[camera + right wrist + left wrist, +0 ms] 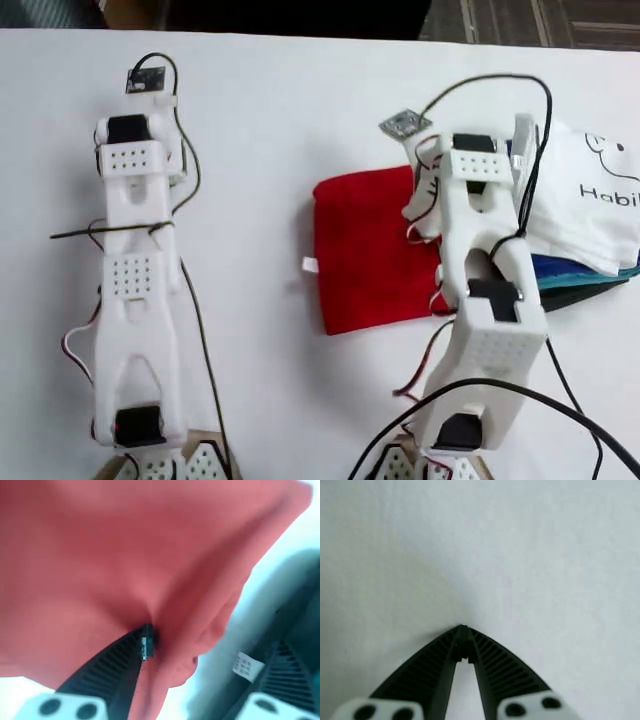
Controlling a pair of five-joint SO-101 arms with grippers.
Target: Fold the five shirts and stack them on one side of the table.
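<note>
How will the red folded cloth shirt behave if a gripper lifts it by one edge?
Probably floppy: the red folded cloth shirt bunches in soft creases around the right gripper. Lifted by one edge, it would likely sag and unfold. It looks thin and light, so a push may slide it over the smooth white table.

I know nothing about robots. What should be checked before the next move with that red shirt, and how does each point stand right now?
1. Red shirt folded: ok, a flat rectangle.
2. Red shirt on the stack: not ok, it lies beside it.
3. Right gripper holding the shirt: not ok, jaws open with cloth between them.
4. Left gripper out of the way: ok, shut over bare table.
5. Stack edges even: cannot tell, the right arm hides part.
</note>
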